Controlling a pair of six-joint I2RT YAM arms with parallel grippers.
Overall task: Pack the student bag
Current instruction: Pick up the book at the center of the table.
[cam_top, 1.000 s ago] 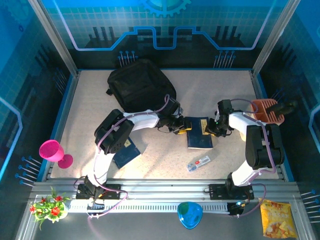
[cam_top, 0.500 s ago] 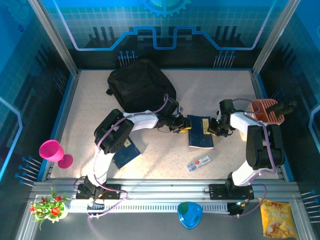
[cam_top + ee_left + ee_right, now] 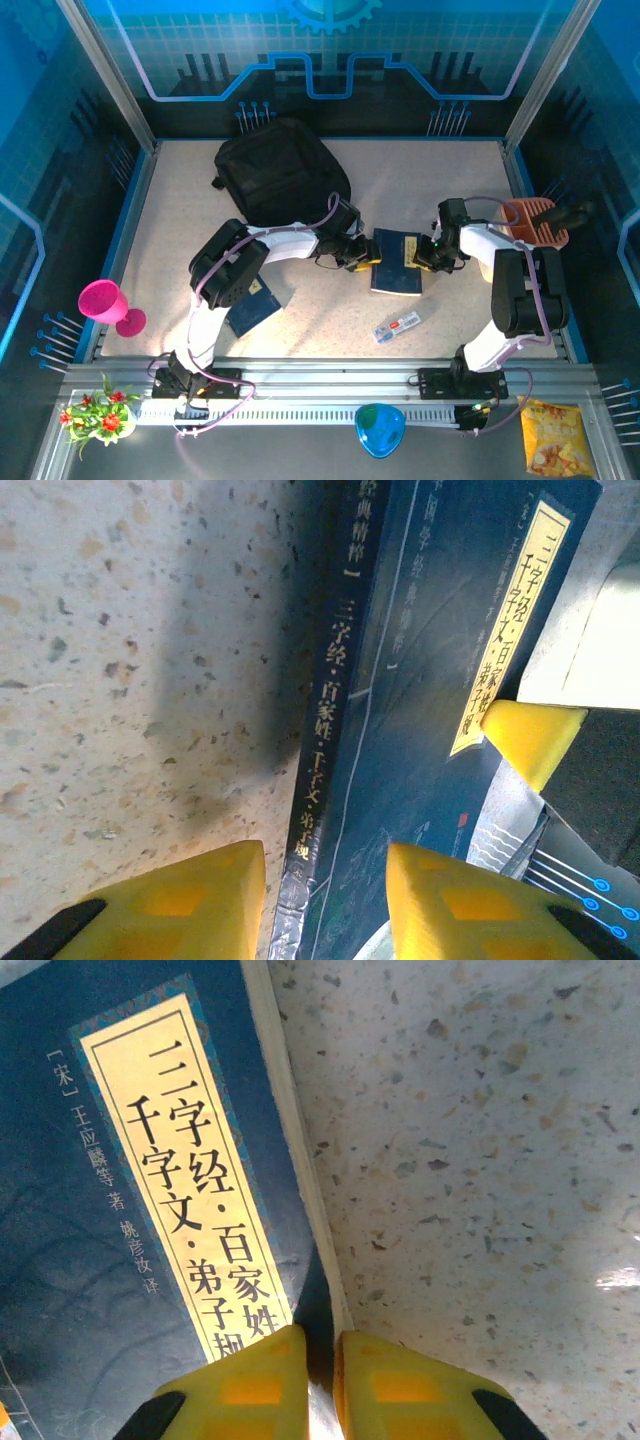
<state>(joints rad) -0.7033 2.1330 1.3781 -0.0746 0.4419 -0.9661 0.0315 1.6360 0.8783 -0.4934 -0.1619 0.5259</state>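
Note:
The student bag (image 3: 280, 180), a large black backpack, lies at the back left of the table. A dark blue book (image 3: 398, 265) with a yellow title strip lies between my two grippers. My left gripper (image 3: 362, 257) is at its spine side. In the left wrist view my left gripper (image 3: 325, 885) is open: one finger is over the table and the other over the cover, with the book's (image 3: 420, 680) spine between them. My right gripper (image 3: 322, 1345) is shut on the page edge of the book (image 3: 130, 1210). Both right fingers show at that far edge.
A second dark blue book (image 3: 252, 305) lies beside the left arm. A white pen-like case (image 3: 397, 326) is near the front. An orange basket (image 3: 535, 222) sits at the right edge, a pink goblet (image 3: 108, 305) at the left. Bare speckled table (image 3: 420, 180) stretches behind the book.
The book has shifted and turned slightly between the grippers. My right gripper has narrowed onto its edge. Both arms have barely moved.

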